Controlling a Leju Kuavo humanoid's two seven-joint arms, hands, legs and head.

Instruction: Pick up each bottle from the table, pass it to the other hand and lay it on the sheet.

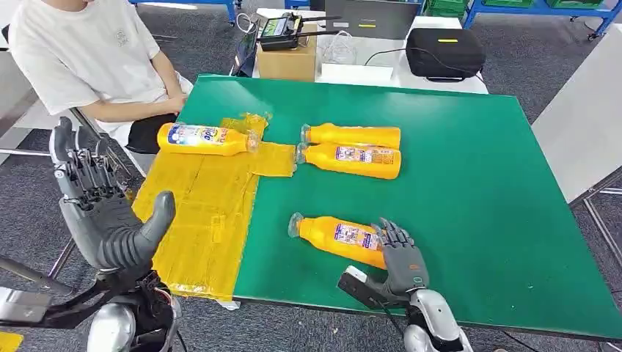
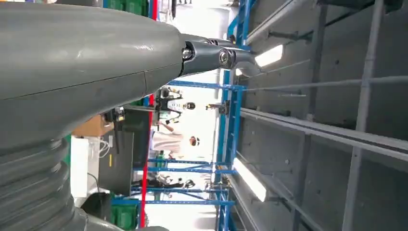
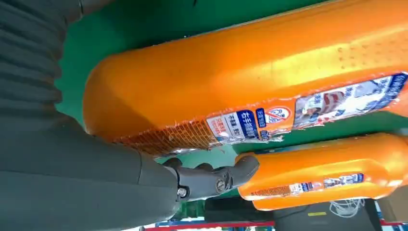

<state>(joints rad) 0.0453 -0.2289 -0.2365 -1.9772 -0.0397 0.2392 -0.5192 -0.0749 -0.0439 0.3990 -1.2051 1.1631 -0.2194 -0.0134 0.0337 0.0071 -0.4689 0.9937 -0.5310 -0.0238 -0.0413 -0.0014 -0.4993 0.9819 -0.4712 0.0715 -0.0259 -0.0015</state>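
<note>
**Right hand at the nearest bottle**

The right hand (image 1: 400, 257) lies over the base of the near bottle (image 1: 339, 236), which rests on its side on the green table (image 1: 469, 183); whether it actually grips it I cannot tell. The left hand (image 1: 99, 205) is raised, fingers apart, holding nothing. One bottle (image 1: 209, 138) lies on the yellow sheet (image 1: 202, 213); two more bottles (image 1: 352, 151) lie side by side on the table
</note>
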